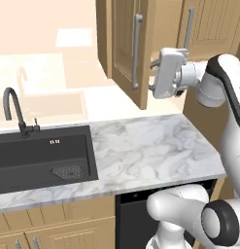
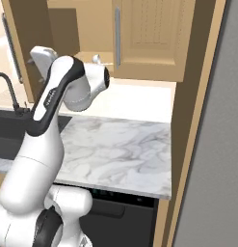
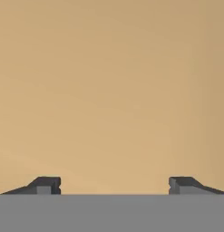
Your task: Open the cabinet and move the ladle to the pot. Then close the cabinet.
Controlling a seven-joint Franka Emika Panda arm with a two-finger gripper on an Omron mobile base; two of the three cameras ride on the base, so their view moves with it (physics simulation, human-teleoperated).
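1. The claw [image 3: 114,185] is spread wide, and its two dark tips have nothing between them.
2. From the hand camera, plain light-brown wood lies right ahead of the tips.
3. In the left base view the claw [image 1: 151,76] is up high, and it points at the edge of the open door [image 1: 127,46] of the cabinet [image 1: 199,26].
4. It is very near that edge, but I cannot tell if it touches.
5. That door is swung out toward the room, and a long grey handle [image 1: 136,51] runs down its front.
6. The other door [image 1: 209,24] is shut, and it has a long grey handle [image 1: 189,29] too.
7. In the right base view, a small pale round thing [image 2: 96,59] sits low inside the cabinet, but it is too small to tell what it is.
8. Under the cabinet is the desk [image 1: 150,151] with a white and grey stone top.
9. A dark sink [image 1: 41,158] is set into the desk on the left, well apart from the claw.
10. A bent black tap [image 1: 14,112] stands behind the sink.
11. Under the desk is a dark machine front [image 2: 120,214].
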